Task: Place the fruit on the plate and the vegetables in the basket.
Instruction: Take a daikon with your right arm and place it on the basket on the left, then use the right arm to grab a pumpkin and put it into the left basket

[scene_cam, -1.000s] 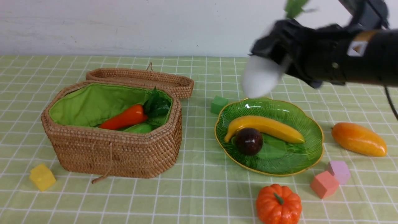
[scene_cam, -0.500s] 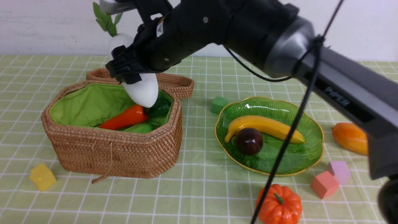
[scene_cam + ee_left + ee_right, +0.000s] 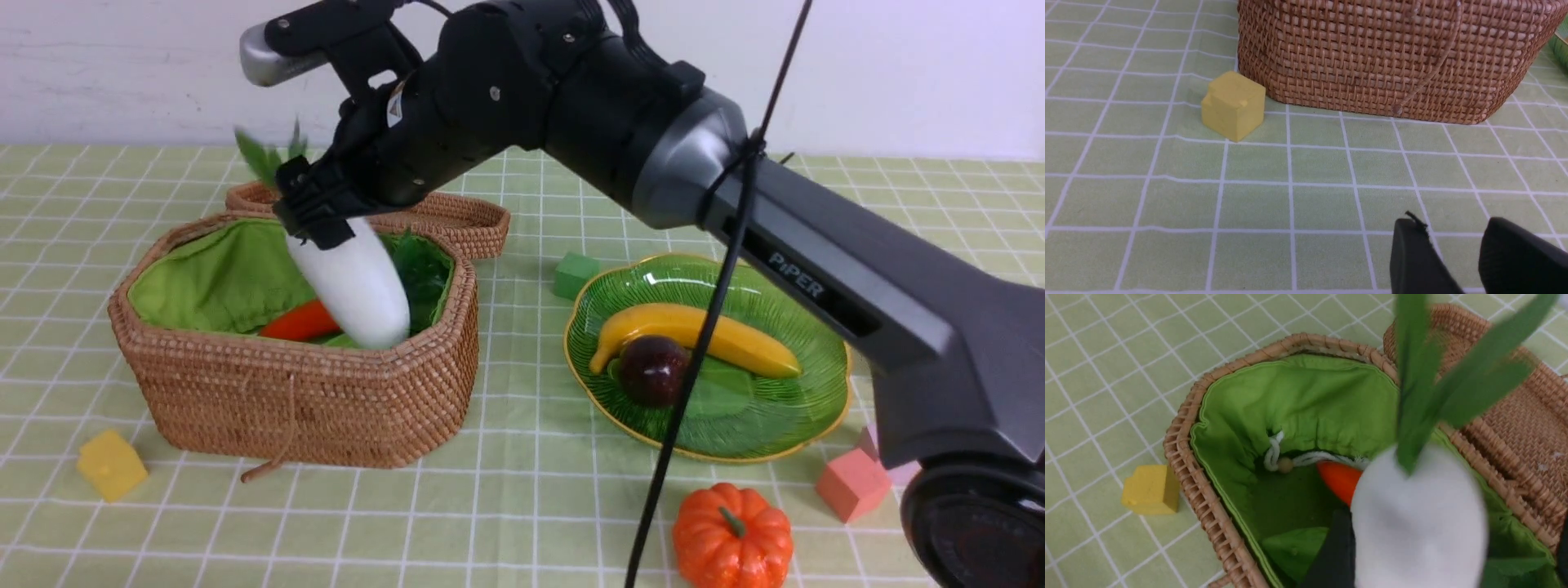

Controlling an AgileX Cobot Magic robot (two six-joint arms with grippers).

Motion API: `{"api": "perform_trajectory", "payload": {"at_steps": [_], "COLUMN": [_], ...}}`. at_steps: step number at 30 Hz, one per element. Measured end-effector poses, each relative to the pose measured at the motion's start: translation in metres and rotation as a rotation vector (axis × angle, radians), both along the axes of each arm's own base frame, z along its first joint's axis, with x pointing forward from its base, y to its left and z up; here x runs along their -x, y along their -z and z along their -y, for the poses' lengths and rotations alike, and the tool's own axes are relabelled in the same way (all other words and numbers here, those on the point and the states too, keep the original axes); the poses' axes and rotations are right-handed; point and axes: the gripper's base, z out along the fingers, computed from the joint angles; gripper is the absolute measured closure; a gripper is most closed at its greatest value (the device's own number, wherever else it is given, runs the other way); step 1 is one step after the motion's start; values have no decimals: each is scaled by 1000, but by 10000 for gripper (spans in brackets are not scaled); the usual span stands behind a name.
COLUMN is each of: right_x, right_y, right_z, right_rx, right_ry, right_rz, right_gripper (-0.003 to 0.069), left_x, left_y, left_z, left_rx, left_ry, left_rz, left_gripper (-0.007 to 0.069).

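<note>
Radish (image 3: 355,282) between spread right end effector (image 3: 322,224) jaws, tip inside basket (image 3: 302,400).

The basket (image 3: 302,400) is open on top, but the right arm (image 3: 571,106) hangs over it. The radish (image 3: 351,286) leans in the basket's right half, by the carrot (image 3: 302,322). The basket's left half is bare cloth with room inside. The lid (image 3: 441,216) lies just behind the basket. In front of the basket the table is free, apart from a yellow cube (image 3: 110,464) near the left front corner. Right of the basket there is an open lane, then a green cube (image 3: 575,273) and the plate (image 3: 784,416). Further right of the basket a cable (image 3: 694,367) hangs across the plate. A pumpkin (image 3: 732,535) sits to the right too, nearer the front.
</note>
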Motion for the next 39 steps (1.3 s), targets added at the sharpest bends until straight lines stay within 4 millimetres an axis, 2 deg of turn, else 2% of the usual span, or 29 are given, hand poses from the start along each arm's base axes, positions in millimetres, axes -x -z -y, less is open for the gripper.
{"api": "perform_trajectory", "payload": {"at_steps": [5, 9, 12, 14, 15, 17, 18, 19, 20, 21, 22, 28, 31, 33, 39], "right_x": [1, 8, 25, 40, 45, 69, 78, 87, 93, 96, 104, 121, 124, 123, 118], "right_y": [-26, -68, -101, -115, -117, -117, -109, -89, -78, -77, -50, 36, 56, 60, 69], "right_z": [23, 57, 92, 117, 126, 158, 169, 180, 186, 189, 197, 217, 217, 216, 207], "right_rx": [-18, -24, -29, -18, -8, 28, 52, 96, 119, 121, 168, 302, 308, 296, 282], "right_ry": [23, 43, 48, 50, 54, 79, 93, 108, 127, 133, 179, 409, 422, 418, 316], "right_rz": [-5, 39, 79, 92, 93, 69, 39, -15, -47, -51, -140, -434, -480, -486, -473], "right_gripper": [7, 63, 103, 123, 127, 135, 137, 137, 135, 135, 127, 74, 87, 98, 209], "left_x": [0, 0, 0, 0, 0, 0, 0, 0, 0, 0, 0, 0, 0, 0, 0], "left_y": [0, 0, 0, 0, 0, 0, 0, 0, 0, 0, 0, 0, 0, 0, 0], "left_z": [0, 0, 0, 0, 0, 0, 0, 0, 0, 0, 0, 0, 0, 0, 0], "left_rx": [0, 0, 0, 0, 0, 0, 0, 0, 0, 0, 0, 0, 0, 0, 0], "left_ry": [0, 0, 0, 0, 0, 0, 0, 0, 0, 0, 0, 0, 0, 0, 0], "left_rz": [0, 0, 0, 0, 0, 0, 0, 0, 0, 0, 0, 0, 0, 0, 0], "left_gripper": [386, 386, 386, 386, 386, 386, 386, 386, 386, 386, 386, 386, 386, 386, 386]}}
